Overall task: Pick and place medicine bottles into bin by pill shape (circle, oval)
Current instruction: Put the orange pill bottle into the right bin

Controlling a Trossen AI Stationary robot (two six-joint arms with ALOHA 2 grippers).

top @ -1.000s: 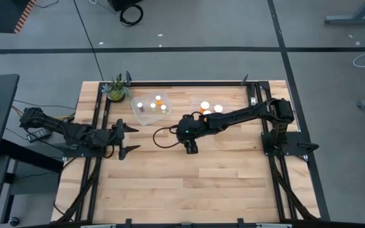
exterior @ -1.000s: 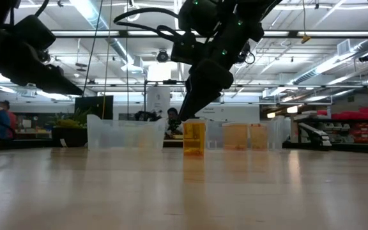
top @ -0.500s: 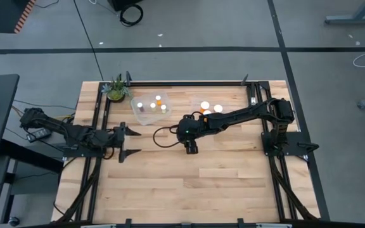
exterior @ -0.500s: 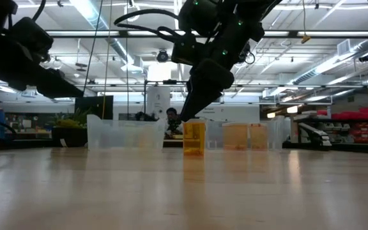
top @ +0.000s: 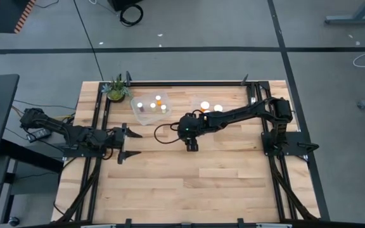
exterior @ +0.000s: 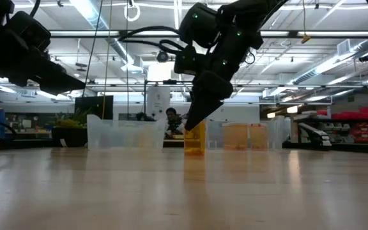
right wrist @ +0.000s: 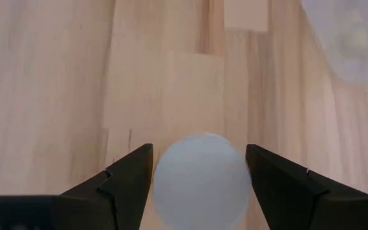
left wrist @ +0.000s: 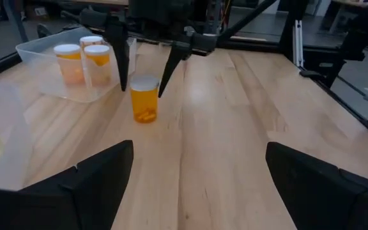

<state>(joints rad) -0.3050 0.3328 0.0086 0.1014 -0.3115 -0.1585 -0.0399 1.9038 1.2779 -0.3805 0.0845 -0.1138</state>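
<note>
1. The wooden worktop (top: pixel 189 183) is carrying everything.
2. The left gripper (top: pixel 126 142) is waiting near the left edge, its fingers (left wrist: pixel 88 185) wide apart.
3. The right gripper (left wrist: pixel 144 61) is reaching down mid-worktop, its fingers sitting apart around the orange medicine bottle (left wrist: pixel 144 98), which is standing upright.

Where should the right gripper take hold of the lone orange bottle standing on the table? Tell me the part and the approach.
Grip the orange bottle at its white cap, coming straight down from above. It stands upright and alone on the wood, and its round cap gives two opposite sides. The right gripper already hangs over it, a finger on either side.
</note>
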